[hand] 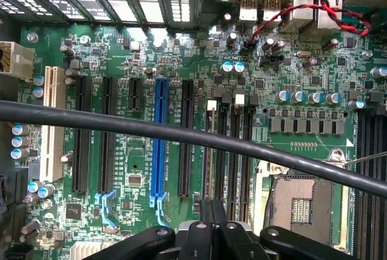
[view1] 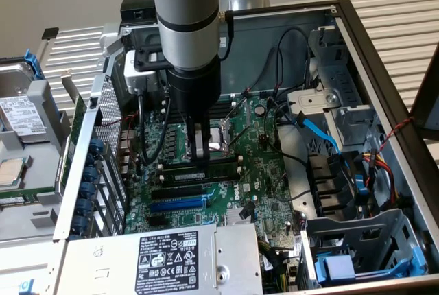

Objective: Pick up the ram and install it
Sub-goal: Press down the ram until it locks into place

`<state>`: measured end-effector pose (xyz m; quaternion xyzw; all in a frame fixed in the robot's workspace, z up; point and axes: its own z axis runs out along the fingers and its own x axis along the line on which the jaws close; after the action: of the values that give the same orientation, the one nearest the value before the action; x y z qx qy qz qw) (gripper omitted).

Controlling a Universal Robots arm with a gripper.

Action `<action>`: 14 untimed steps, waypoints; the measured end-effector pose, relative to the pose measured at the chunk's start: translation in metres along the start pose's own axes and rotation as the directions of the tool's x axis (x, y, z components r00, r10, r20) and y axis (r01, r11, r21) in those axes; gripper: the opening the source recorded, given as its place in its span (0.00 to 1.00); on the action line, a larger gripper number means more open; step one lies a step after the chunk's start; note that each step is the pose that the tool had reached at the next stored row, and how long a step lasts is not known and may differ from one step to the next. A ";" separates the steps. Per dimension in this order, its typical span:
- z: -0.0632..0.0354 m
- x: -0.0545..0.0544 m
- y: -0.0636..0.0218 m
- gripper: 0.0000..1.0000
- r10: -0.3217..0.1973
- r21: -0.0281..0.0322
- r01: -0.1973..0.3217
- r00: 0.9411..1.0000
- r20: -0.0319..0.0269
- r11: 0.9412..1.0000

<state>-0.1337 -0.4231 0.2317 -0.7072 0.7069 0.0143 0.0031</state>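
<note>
The gripper hangs straight down from the arm into the open computer case, its jaws pressed together, low over the motherboard beside the empty CPU socket. In the exterior view the ram appears as a long dark stick lying directly under the fingertips, seated or nearly seated in one of the memory slots; its long axis runs across the board from the exterior view's left to its right, parallel to the blue slot further toward the power supply. Whether the jaws are pinching the top edge of the stick or only pressing down on it cannot be told from here (the fingertips blur into the dark stick). In the wrist view the gripper sits at the frame's edge with a dark upright edge between the fingers running into the row of black slots; a black cable crosses in front of the lens. As for writing, the power supply carries a black label with white text and certification marks, too small to read, and a drive outside the case bears a pale sticker, likewise unreadable.
</note>
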 end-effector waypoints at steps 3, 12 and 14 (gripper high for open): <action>-0.0136 0.000 0.0003 0.11 0.000 -0.001 0.000 1.000 -0.001 1.000; -0.0444 -0.001 0.0007 0.11 0.000 -0.001 0.000 1.000 -0.002 1.000; -0.0444 -0.001 0.0007 0.11 0.000 -0.001 0.000 1.000 -0.002 1.000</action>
<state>-0.1337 -0.4233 0.2761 -0.7072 0.7068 0.0140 0.0021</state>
